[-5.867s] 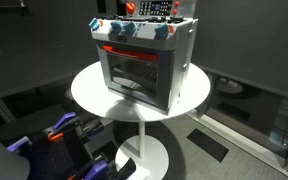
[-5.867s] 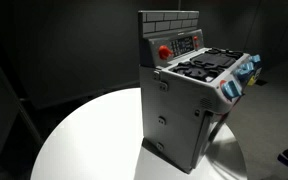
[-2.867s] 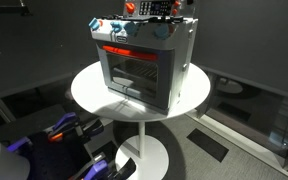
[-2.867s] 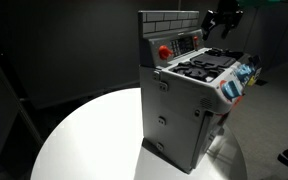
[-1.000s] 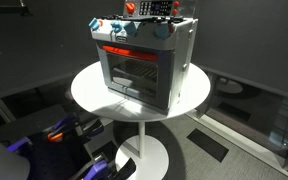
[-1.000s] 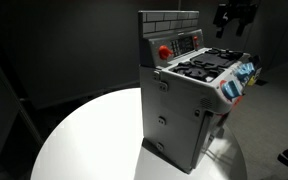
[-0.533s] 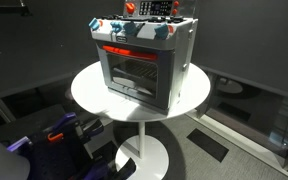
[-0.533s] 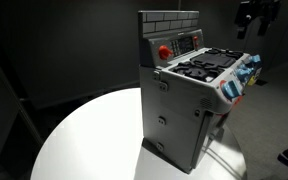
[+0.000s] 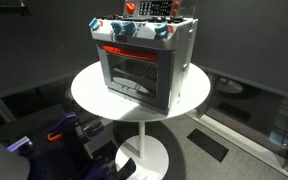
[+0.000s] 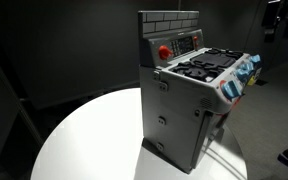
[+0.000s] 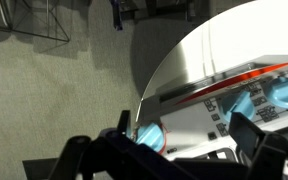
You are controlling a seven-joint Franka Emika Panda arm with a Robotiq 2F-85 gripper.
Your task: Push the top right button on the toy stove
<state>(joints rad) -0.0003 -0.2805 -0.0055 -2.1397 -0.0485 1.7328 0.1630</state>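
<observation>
The toy stove (image 9: 144,60) is a silver-grey box with a glass door, a red strip and blue knobs, standing on a round white table (image 9: 89,88). In an exterior view (image 10: 189,95) its back panel shows a red button (image 10: 165,51) and a strip of small buttons (image 10: 188,42). My gripper (image 10: 275,22) is a dark shape at the right frame edge, high and well clear of the stove. In the wrist view my gripper (image 11: 182,124) is open and empty, with the stove's knob panel (image 11: 199,105) and blue knobs (image 11: 149,133) seen between the fingers.
The table stands on a single pedestal with a round base (image 9: 144,155). Blue and purple equipment (image 9: 59,135) sits on the floor at lower left. The wrist view shows grey carpet and a wire rack (image 11: 44,20) beyond the table edge (image 11: 149,75).
My gripper has moved steadily right and away from above the stove's back panel, reaching the frame edge. The stove has not moved.
</observation>
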